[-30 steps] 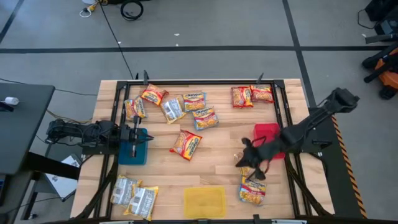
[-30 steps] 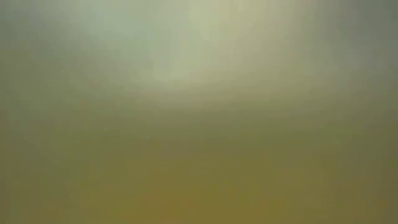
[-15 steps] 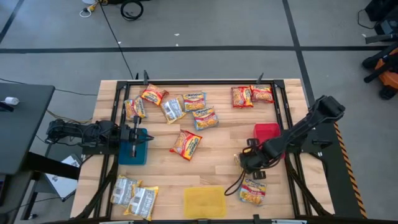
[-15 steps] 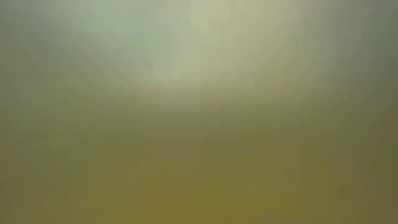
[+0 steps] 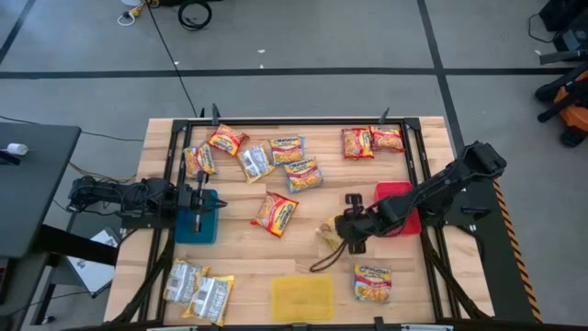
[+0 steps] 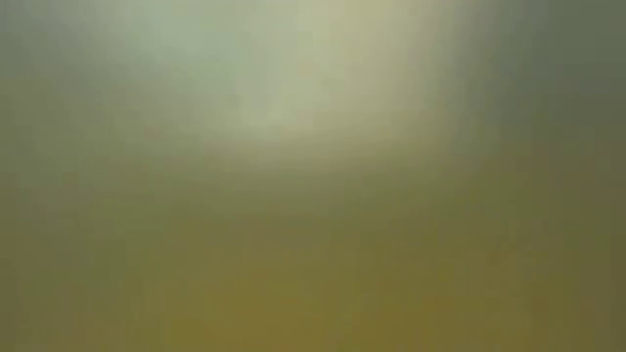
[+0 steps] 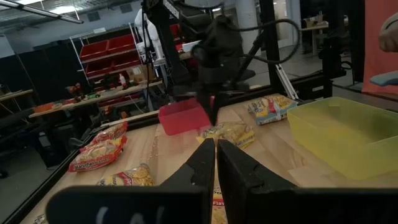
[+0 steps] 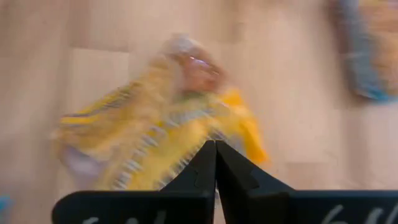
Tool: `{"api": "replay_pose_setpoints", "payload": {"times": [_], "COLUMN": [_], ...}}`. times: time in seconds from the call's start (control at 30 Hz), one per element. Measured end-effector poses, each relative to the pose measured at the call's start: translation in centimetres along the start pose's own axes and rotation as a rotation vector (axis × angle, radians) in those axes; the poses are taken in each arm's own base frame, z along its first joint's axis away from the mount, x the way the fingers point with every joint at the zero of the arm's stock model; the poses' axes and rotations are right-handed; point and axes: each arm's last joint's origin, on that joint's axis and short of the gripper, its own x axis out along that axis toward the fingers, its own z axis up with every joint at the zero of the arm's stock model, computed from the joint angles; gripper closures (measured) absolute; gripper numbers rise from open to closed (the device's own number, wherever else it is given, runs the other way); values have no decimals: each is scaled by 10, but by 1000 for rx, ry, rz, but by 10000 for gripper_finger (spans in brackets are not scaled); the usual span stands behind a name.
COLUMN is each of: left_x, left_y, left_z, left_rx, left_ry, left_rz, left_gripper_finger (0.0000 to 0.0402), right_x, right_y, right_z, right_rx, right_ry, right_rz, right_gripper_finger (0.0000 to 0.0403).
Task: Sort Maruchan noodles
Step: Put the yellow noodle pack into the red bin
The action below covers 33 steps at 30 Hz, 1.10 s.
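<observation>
High view: the right gripper (image 5: 342, 234) sits over the worktop (image 5: 239, 256) toward its right-front part, jaws clenched, right at a yellow-orange packet (image 5: 329, 235) that lies just ahead of it. I cannot tell whether a corner of that packet is pinched. If it is not, the packet may just be shoved across the wood. The red tray (image 5: 395, 195) sits at the right edge, the yellow tray (image 5: 302, 297) at the front edge, the blue tray (image 5: 196, 228) at the left under the parked left gripper (image 5: 197, 219), jaws clenched on nothing. Other Maruchan noodles (image 5: 287, 150) lie scattered toward the far edge. Some print is legible.

Low view: nothing can be made out.

Left wrist view: packet wrappers show, some lettering readable.

Right wrist view: the packet lies past the closed fingertips (image 8: 214, 152); a thin edge hold could slip.
</observation>
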Motion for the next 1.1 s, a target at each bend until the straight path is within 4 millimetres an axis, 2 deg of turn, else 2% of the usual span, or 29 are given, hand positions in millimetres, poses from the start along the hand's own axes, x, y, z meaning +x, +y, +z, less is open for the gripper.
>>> {"api": "replay_pose_setpoints", "payload": {"times": [0.1, 0.27, 0.47, 0.63, 0.73, 0.87, 1.1], "left_x": [0, 0, 0, 0, 0, 0, 0], "left_y": [0, 0, 0, 0, 0, 0, 0], "left_z": [0, 0, 0, 0, 0, 0, 0], "left_rx": [0, 0, 0, 0, 0, 0, 0], "left_ry": [1, 1, 1, 0, 0, -2, -3], "left_rz": [0, 0, 0, 0, 0, 0, 1], "left_gripper_finger": [377, 377, 377, 377, 377, 377, 377], "right_x": [-12, -26, -6, 10, 16, 24, 51], "right_y": [-8, -23, -44, -64, -72, -74, -60], "right_z": [2, -5, -28, -31, -30, -32, -25], "right_rx": [100, 494, 674, 694, 684, 669, 636], "right_ry": [-20, -12, 111, 101, 105, 140, 167], "right_rz": [30, 75, 150, 295, 378, 404, 552], "right_gripper_finger": [368, 302, 201, 140, 125, 124, 125]}}
